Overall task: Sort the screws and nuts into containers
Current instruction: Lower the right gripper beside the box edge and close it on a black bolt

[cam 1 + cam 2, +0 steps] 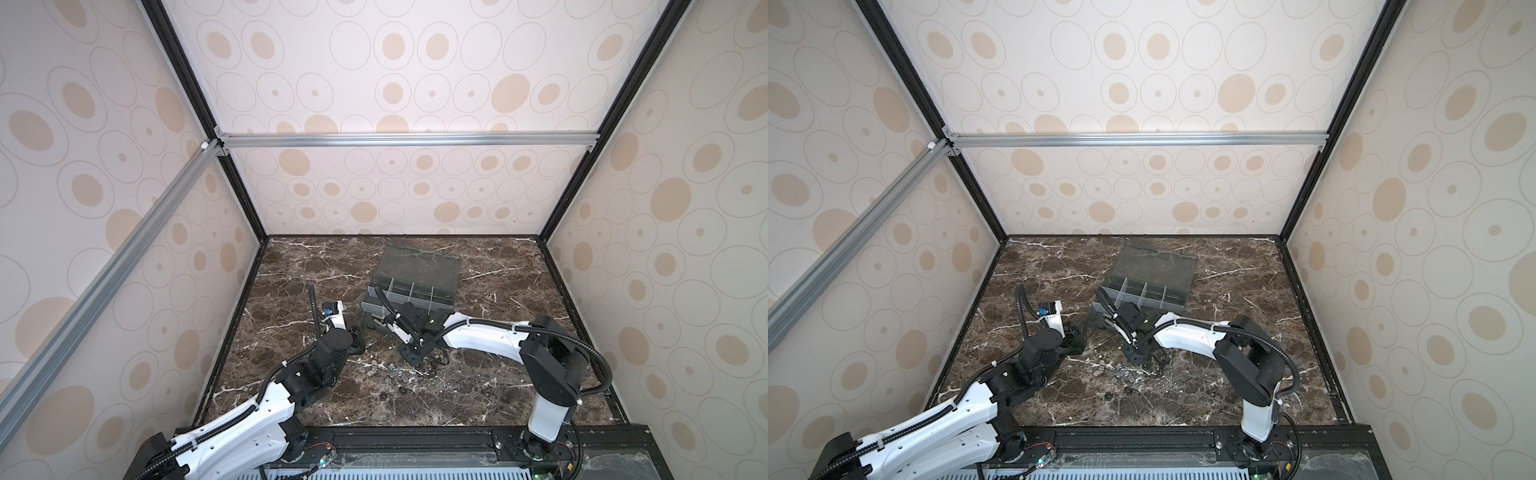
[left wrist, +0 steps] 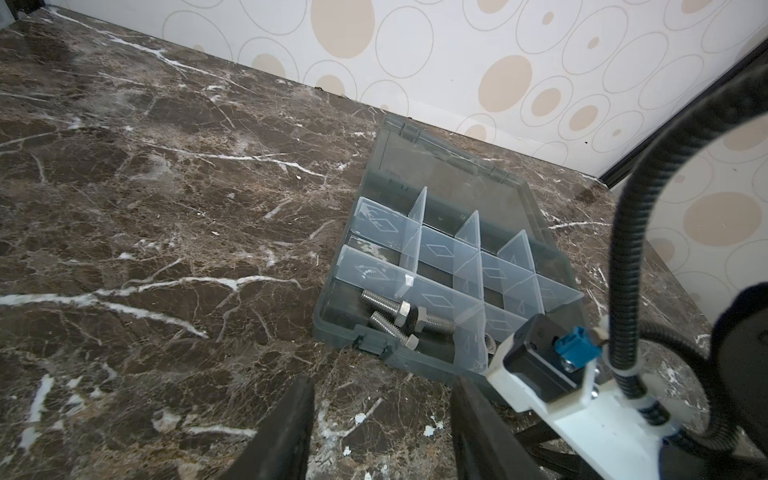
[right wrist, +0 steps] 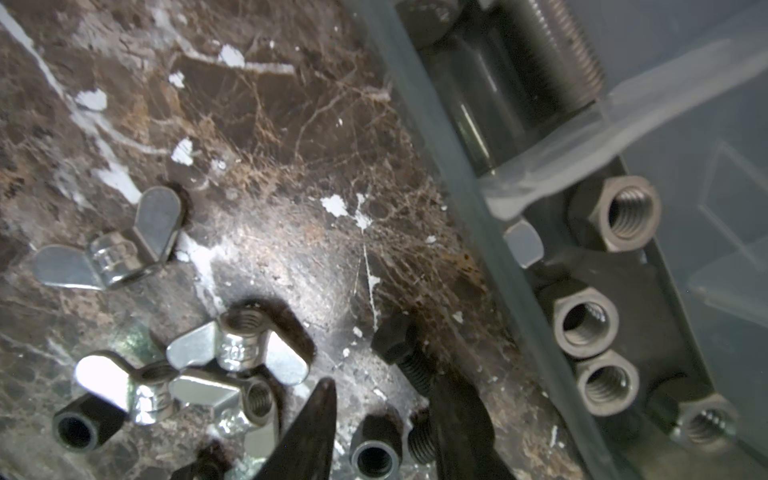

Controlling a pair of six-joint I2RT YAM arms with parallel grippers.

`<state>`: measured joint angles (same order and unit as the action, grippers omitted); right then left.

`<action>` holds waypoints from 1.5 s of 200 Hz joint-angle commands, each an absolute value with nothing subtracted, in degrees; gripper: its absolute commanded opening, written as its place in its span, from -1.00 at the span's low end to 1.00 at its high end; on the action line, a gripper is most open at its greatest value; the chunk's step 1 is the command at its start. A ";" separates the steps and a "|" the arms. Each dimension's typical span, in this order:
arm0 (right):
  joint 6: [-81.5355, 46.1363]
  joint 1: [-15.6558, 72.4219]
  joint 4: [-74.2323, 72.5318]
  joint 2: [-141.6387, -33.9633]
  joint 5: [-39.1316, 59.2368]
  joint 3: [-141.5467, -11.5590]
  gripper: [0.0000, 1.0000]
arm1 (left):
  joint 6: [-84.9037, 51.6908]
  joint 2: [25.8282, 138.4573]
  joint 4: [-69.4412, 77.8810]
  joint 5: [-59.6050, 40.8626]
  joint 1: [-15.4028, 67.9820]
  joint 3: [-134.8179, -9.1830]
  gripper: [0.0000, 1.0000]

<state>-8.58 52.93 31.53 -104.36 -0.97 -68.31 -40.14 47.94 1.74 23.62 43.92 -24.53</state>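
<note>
My right gripper (image 3: pixel 386 432) hangs low over loose hardware on the marble bench (image 1: pixel 457 399), jaws spread. Its tips stand either side of a black round nut (image 3: pixel 374 453) and do not visibly touch it, and a black screw (image 3: pixel 405 357) lies just beside one finger. Silver wing nuts (image 3: pixel 241 349) sit scattered and partly heaped close by, part of a pile (image 1: pixel 395 372) that lies between the bench's near edge and the organizer box (image 2: pixel 328 299). The box, smoky grey and see-through, rests mid-bench toward the far edge, its lid (image 1: pixel 419 262) folded open toward that edge. From the right wrist, grey hex nuts (image 3: pixel 586 322) show in a cell along the box's near wall, parted by a pale divider (image 3: pixel 582 137) from a cell that holds a thick threaded shaft. From the left wrist, three silver screws (image 2: pixel 395 318) lie crossed in the near corner cell. My left gripper (image 2: pixel 382 432) hovers over bare bench just off that corner, jaws spread wide apart, holding nothing.
</note>
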 commanded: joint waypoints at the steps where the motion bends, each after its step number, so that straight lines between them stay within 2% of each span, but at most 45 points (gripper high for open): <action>1: -4.86 53.48 35.08 -106.49 -2.40 -70.48 -0.20 | -41.57 47.98 2.96 23.84 43.51 -24.43 0.06; 80: -4.81 53.46 35.89 -109.45 -4.74 -70.66 -0.36 | -41.79 48.46 3.86 23.34 43.51 -24.35 0.07; 184: -9.09 53.49 32.27 -108.90 -4.48 -68.45 -0.73 | -41.30 48.16 5.80 23.38 43.46 -24.61 0.07; 261: -10.76 53.45 31.11 -102.09 -2.31 -67.31 -0.77 | -41.83 48.65 5.91 23.48 43.48 -24.08 0.07; 300: -9.28 53.22 31.30 -94.81 -5.87 -68.00 -0.76 | -42.76 48.47 5.78 22.96 43.35 -23.39 0.07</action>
